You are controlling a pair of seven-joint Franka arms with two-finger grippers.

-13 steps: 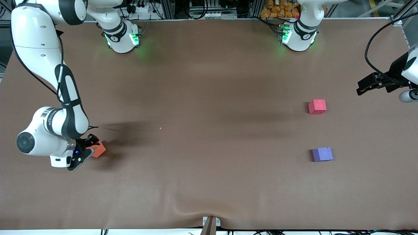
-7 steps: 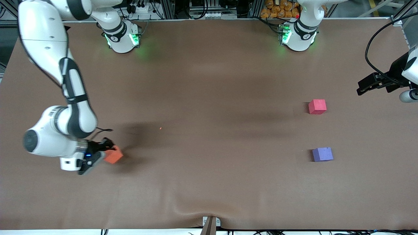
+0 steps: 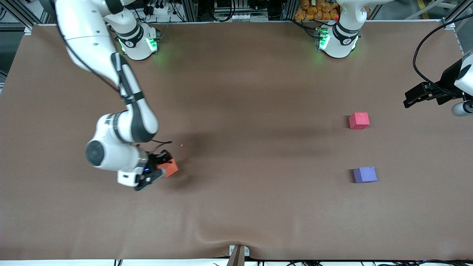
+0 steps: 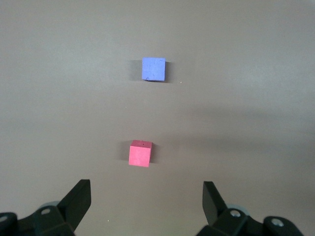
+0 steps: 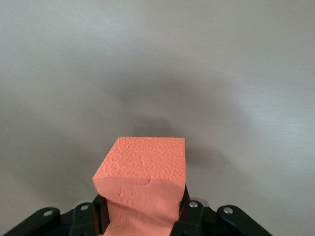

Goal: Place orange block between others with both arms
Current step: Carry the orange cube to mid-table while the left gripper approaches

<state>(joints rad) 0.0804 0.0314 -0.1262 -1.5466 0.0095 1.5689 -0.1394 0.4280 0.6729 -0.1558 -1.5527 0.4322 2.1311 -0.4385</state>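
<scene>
While the right gripper point(image 3: 157, 170) carries it above the worktop point(image 3: 236, 207) toward the left arm's end, the orange block point(image 3: 170, 168) shows how soft it is: in the right wrist view the block point(image 5: 142, 182) is visibly pinched in where the jaws clamp its two side faces, and a crease runs across its front. It reads as a light foam cube with a pebbled, matte skin, so it should not slip, but it gives under pressure and will likely spring back when let go. From the faint shadow below it I judge it is lifted clear of the worktop, though the height is hard to tell.

Any hand-over would best take hold on the two free side faces, square to the present grip and near the middle, with only a light squeeze; a corner hold would probably crush and twist it.

Red cube point(image 3: 359, 120) and purple cube point(image 3: 365, 174) sit well apart toward the left arm's end, the purple one nearer the front camera, with bare worktop between them where the block belongs.

Over the worktop's edge at that end, near the red cube, the left gripper point(image 3: 415, 96) waits with its jaws wide apart and empty, looking down on both cubes.
</scene>
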